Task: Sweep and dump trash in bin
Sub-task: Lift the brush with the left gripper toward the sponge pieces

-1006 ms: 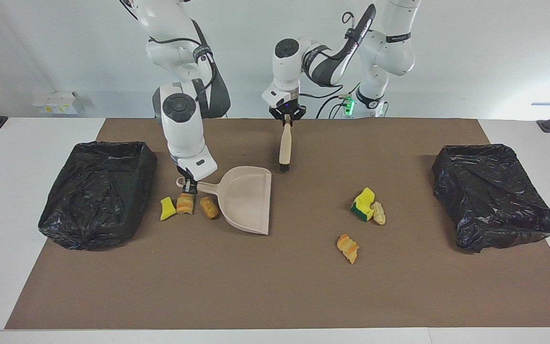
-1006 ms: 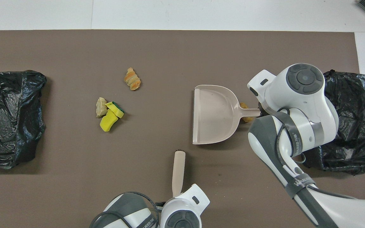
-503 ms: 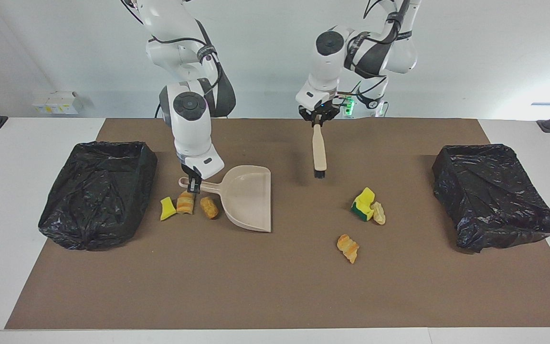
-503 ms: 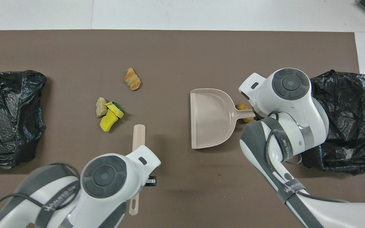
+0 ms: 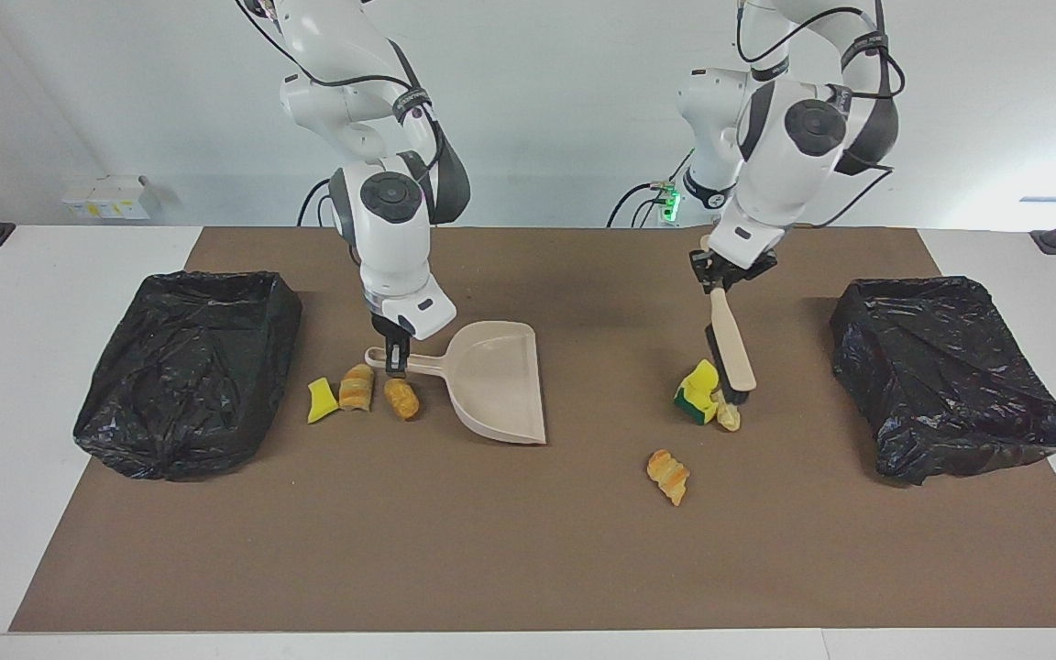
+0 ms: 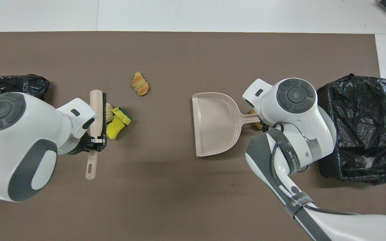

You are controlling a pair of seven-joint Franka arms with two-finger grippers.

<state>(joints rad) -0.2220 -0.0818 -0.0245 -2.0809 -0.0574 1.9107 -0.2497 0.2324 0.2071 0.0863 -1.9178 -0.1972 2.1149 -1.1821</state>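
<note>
My left gripper (image 5: 719,278) is shut on the handle of a beige brush (image 5: 733,348), also seen from overhead (image 6: 95,107). Its black bristles are held well above a yellow sponge chunk with a green side (image 5: 697,389) and a tan lump (image 5: 728,415). An orange ridged lump (image 5: 668,476) lies farther from the robots. My right gripper (image 5: 395,360) is shut on the handle of the beige dustpan (image 5: 498,380), whose mouth faces the left arm's end. Beside that handle lie a yellow chunk (image 5: 318,401) and two orange lumps (image 5: 356,389) (image 5: 401,399).
Two bins lined with black bags stand on the brown mat, one at the right arm's end (image 5: 189,367) and one at the left arm's end (image 5: 945,376). In the overhead view the right arm hides the scraps by the dustpan (image 6: 214,124) handle.
The left arm has carried the brush from the middle toward its own end and raised it beside the sponge pile. The right gripper has shifted the dustpan slightly toward the middle.
</note>
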